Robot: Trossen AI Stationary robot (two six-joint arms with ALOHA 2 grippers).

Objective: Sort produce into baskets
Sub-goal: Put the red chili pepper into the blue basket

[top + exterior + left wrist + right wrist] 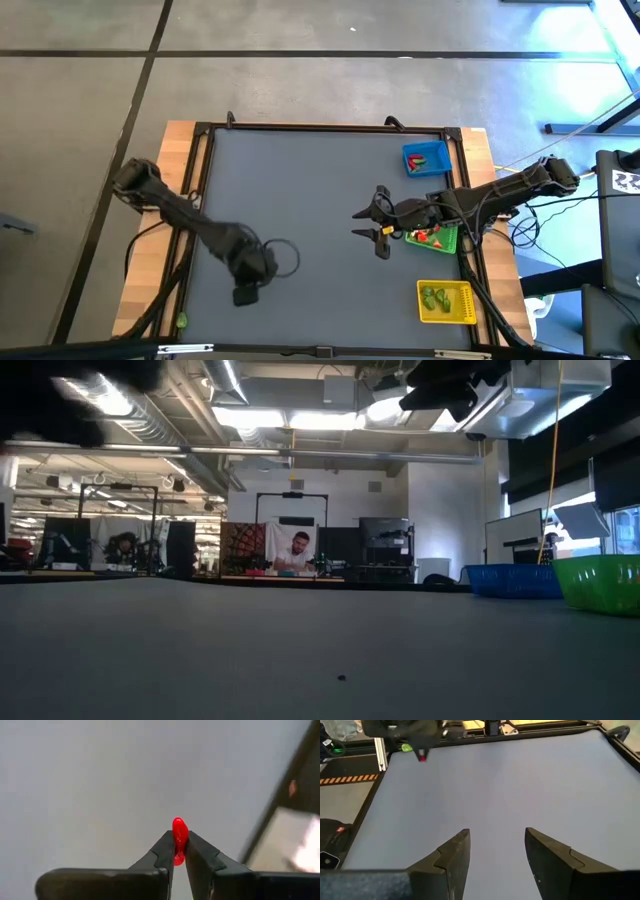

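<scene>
While my left claw sits at desk 7 o'clock, clenched on red piece, lifted for carrying; right claw released beside green basket, 3 o'clock; blue basket 2, yellow basket 5.

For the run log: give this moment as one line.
left gripper: shut on red piece, near table's front-left | right gripper: open, empty, beside green basket | blue basket, yellow basket: hold produce
</scene>
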